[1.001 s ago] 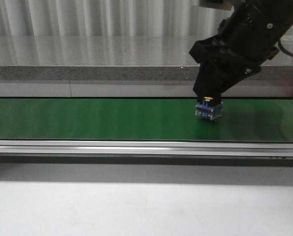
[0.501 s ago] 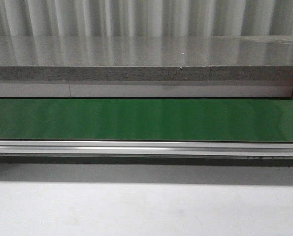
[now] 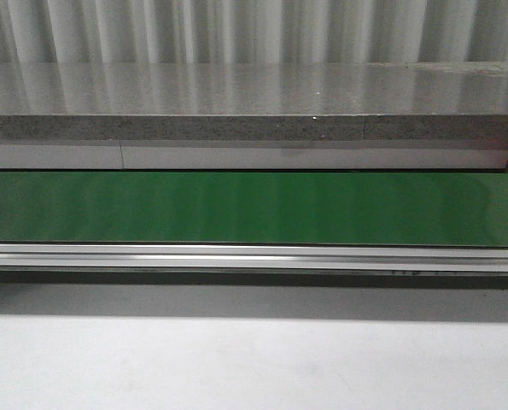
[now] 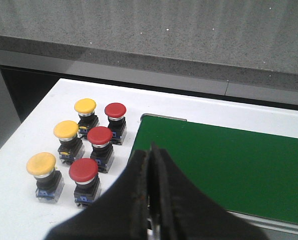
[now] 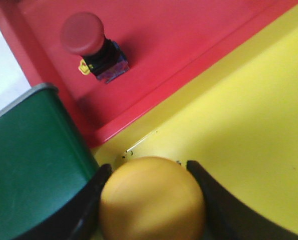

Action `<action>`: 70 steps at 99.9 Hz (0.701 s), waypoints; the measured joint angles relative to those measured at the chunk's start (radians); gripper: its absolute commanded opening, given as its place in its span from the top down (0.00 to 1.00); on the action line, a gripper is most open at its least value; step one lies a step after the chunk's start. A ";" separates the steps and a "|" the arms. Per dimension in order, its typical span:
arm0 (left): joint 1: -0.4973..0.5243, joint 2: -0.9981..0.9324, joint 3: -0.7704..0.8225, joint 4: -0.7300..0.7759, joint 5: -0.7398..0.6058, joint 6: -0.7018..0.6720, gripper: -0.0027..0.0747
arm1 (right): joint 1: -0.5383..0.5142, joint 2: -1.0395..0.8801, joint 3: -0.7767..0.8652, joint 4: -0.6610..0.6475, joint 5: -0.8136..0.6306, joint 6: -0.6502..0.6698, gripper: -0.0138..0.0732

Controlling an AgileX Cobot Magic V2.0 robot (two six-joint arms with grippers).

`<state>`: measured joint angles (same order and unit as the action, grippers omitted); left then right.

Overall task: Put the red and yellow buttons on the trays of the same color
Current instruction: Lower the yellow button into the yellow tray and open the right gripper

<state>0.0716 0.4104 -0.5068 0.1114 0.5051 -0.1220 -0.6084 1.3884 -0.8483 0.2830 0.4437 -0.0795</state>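
Yellow button [image 5: 153, 199], domed and glossy, sitting pinched in the right gripper [image 5: 151, 200] over the yellow tray [image 5: 249, 130], close beside the red tray [image 5: 189, 45]. Risking, if released early, tipping toward that shared edge. Left gripper [image 4: 151, 200] hanging pressed together near six waiting buttons [image 4: 83, 145].

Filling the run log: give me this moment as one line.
right tool: shut on yellow button, over yellow tray | red tray: one red button | left tool: shut, empty | six buttons waiting
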 measured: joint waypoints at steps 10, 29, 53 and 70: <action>0.000 0.000 0.000 0.000 0.000 0.000 0.99 | 0.000 0.059 0.002 0.002 -0.041 0.002 0.80; 0.000 0.000 0.000 0.000 0.000 0.000 0.99 | 0.000 0.166 0.002 0.002 -0.087 0.002 0.80; 0.000 0.000 0.000 0.000 0.000 0.000 0.99 | 0.000 0.244 0.002 0.003 -0.108 0.005 0.69; 0.000 0.000 0.000 0.000 0.000 0.000 0.99 | 0.000 0.245 0.002 0.004 -0.115 0.005 0.29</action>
<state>0.0716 0.4104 -0.5068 0.1114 0.5051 -0.1220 -0.6084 1.6337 -0.8466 0.2872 0.3292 -0.0749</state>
